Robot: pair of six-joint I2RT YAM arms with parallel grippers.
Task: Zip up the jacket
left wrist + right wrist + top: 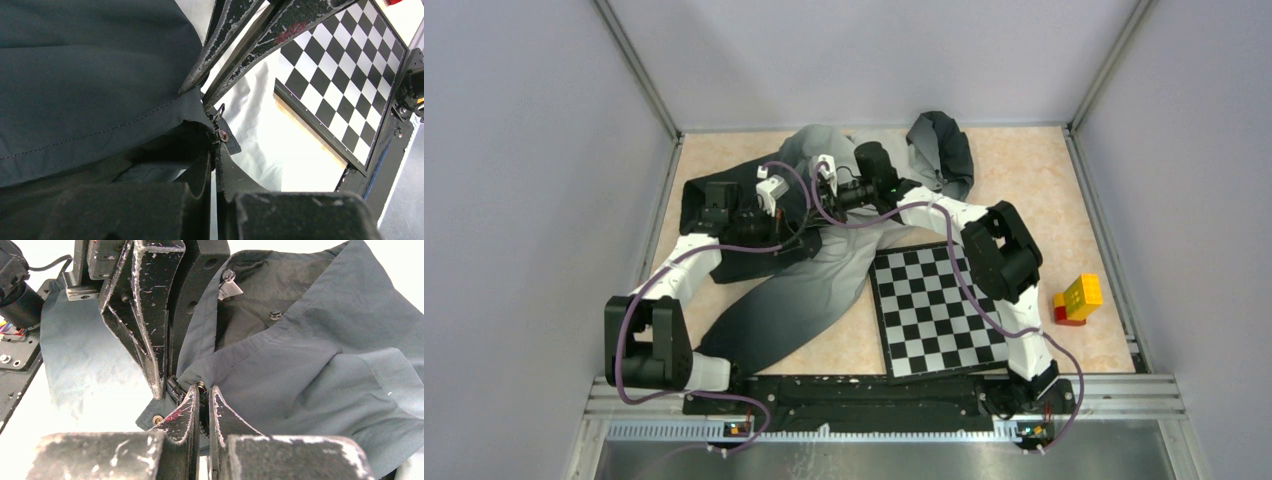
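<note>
Top view: jacket [794, 300] lies spread on the bench [1044, 170], left of centre. Its dark charcoal part is toward the far side and its pale grey part runs to the near edge, touching the left edge of the chessboard [934, 310]. A yellow-and-red block [1076, 298] sits right of the board, well apart from the jacket. The left pincer [784, 203] and right pincer [812, 198] meet almost tip to tip on the dark fabric. Left wrist view: the left pincer is clenched on the jacket's dark front edge, with a brass-coloured stud [223, 135] just beside its tips. The right pincer's scuffed fingers come in from above onto the same hem. Pale fabric and the chessboard lie beyond. Right wrist view: the right pincer is clenched on the same edge, fingers almost together, and the left pincer's tips are just to their left. A small pale tag [231, 288] sits inside the open collar, its print too small to read.
</note>
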